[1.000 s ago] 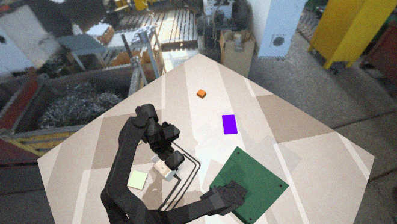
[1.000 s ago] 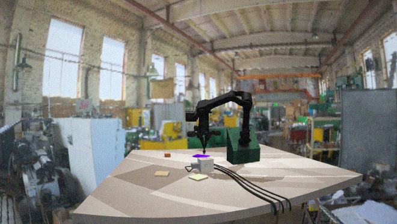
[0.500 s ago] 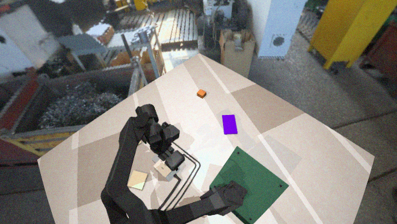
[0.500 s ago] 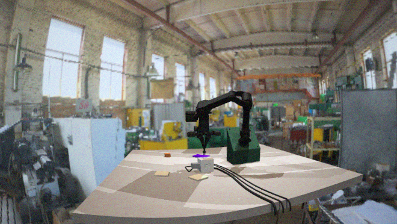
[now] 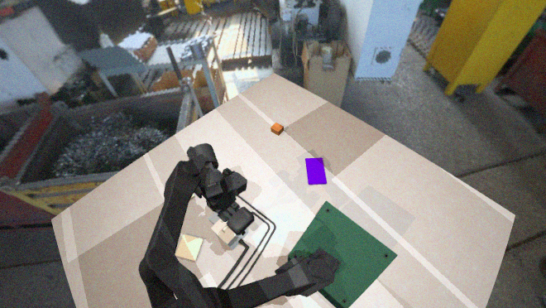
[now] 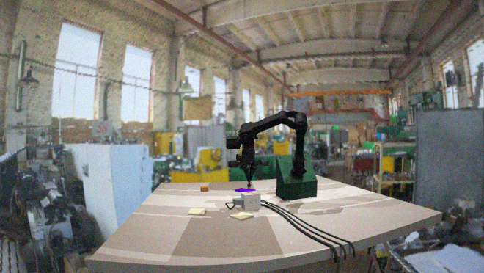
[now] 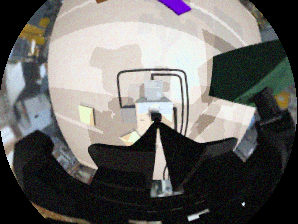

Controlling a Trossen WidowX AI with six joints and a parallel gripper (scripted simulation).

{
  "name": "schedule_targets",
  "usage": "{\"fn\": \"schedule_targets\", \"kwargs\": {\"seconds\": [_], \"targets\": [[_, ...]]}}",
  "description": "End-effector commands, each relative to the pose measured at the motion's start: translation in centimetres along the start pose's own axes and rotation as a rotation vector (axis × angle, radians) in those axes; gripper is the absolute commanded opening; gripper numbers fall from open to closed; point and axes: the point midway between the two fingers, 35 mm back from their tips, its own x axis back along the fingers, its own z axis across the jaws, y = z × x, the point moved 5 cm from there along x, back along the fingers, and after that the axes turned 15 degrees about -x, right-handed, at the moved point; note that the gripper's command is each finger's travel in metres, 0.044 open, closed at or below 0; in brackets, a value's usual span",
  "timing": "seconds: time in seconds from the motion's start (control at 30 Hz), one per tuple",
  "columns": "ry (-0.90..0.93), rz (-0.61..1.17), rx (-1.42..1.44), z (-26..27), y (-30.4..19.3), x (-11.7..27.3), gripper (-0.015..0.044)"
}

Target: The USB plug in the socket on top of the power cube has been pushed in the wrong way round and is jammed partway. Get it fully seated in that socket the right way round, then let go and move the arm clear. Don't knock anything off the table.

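Note:
The power cube (image 5: 222, 233) (image 6: 251, 202) (image 7: 145, 119) is a pale block on the table, with a grey plug (image 6: 237, 202) (image 7: 129, 114) in one side and another grey plug (image 7: 153, 90) at its far side in the wrist view. My gripper (image 6: 249, 183) (image 7: 157, 125) points down over the cube, nearly closed on the small dark USB plug (image 6: 248, 186) (image 7: 156, 116). In the exterior view a small gap shows between the plug and the cube's top. The arm hides the fingertips in the top view. The socket and which way round the plug faces cannot be made out.
Black cables (image 5: 273, 227) (image 6: 306, 224) (image 7: 118, 86) run around the cube. Pale yellow notes (image 5: 189, 247) (image 6: 196, 211) (image 7: 86, 115) lie near it. A purple card (image 5: 316, 170) (image 6: 240, 190) (image 7: 176, 6), an orange block (image 5: 277, 128) (image 6: 204, 188) and the green arm base (image 5: 356, 248) (image 6: 297, 189) stand farther off.

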Motion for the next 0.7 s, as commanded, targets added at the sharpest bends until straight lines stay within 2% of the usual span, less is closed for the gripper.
{"fn": "schedule_targets", "kwargs": {"seconds": [0.0, 0.67], "targets": [[-0.002, 0.006, 0.006, 0.0, -0.02, -0.11, 0.0], [-0.005, 0.017, 0.018, 0.0, -0.06, -0.35, 0.0]]}}
